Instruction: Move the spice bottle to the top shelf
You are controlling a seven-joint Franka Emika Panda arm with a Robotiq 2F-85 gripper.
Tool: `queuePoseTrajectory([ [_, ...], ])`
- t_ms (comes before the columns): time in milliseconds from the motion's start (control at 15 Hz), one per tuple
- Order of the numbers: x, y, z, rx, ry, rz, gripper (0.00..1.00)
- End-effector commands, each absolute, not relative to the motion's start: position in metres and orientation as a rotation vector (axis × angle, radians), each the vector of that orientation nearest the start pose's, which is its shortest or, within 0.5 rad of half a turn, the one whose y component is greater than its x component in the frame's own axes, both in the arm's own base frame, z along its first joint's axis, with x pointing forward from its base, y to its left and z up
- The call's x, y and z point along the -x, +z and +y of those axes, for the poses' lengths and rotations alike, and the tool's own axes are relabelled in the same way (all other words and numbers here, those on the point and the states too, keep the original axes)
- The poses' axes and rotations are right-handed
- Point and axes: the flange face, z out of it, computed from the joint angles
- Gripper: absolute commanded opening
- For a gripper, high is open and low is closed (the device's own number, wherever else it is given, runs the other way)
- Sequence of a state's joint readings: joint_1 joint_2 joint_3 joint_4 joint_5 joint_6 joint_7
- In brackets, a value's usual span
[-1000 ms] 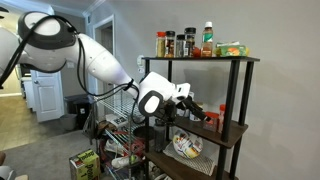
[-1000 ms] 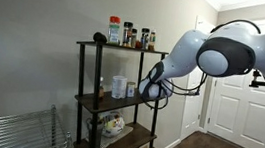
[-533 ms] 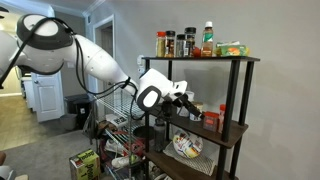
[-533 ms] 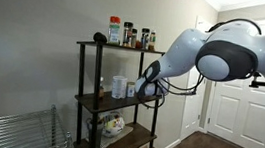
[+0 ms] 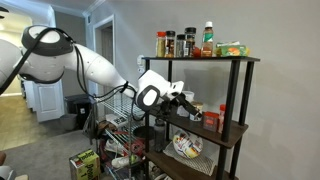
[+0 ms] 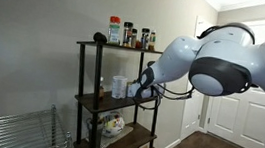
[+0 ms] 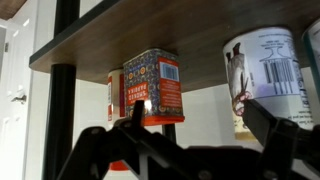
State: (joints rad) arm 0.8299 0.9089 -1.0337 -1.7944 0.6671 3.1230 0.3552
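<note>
Find the gripper (image 5: 192, 106) poised at the middle board of the black-posted unit, fingers spread wide, clamped on nothing. Locate the spice bottle (image 7: 152, 88) upright on that middle board, just ahead of the claw, not yet touched. Judge the wide spread suited to the jar's broad body, and the level approach from the side forced by the low clearance under the top shelf (image 5: 250, 59). Note an offset in the wrist view: jar in line with one finger rather than with the gap between the two, so expect a sideways correction before closing.

Record a white container (image 7: 262, 70) just beside the jar, near the other finger. Rate it the chief obstruction, liable to be nudged or caught along with the jar. Note a slimmer red item (image 7: 114, 90) behind the jar, partly hidden, and a black post (image 7: 65, 90) at the corner, to be cleared on withdrawal. Cannot make out the jar in an exterior view showing the same container (image 6: 119, 87), the arm masking it.

On the top shelf, count dark-lidded spice jars (image 5: 187, 43), a white-capped bottle (image 5: 208, 38) and a flat packet (image 5: 232, 49) crowding much of the board. Judge free room scarce there, with placement needing a gap among them or a spot at the front edge. Lower down, note a patterned bowl (image 5: 187, 147) on the board below, well apart from the work
</note>
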Motion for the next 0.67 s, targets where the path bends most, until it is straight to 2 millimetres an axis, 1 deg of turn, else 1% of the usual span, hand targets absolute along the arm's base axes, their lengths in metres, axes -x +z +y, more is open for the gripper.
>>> queuePoseTrajectory([
  [0,-0.702,0.35,-0.037,2.779,-1.617,1.113,1.0],
  [600,-0.713,0.343,-0.047,2.749,-1.602,1.31,1.0],
])
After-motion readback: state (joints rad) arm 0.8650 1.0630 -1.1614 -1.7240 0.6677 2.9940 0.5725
